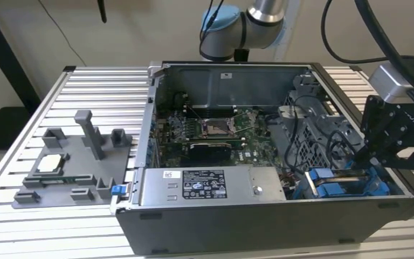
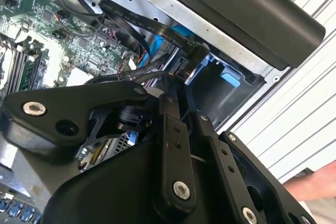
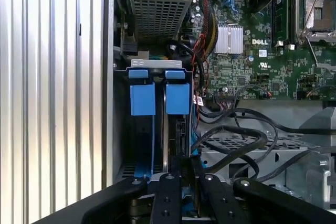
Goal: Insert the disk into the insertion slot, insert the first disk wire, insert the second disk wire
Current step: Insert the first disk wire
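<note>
In the first wrist view the disk stands on edge in the insertion slot, dead ahead of my gripper, its long axis running away from me, and I cannot tell whether I am clamped on its near edge.

The arm shows a grey, blue-capped joint at the top of the exterior view. At the exterior view's right, the wrist carries the black pincer, which points downward and hangs low. In both wrist views its black linkage bars converge toward the tip.
</note>
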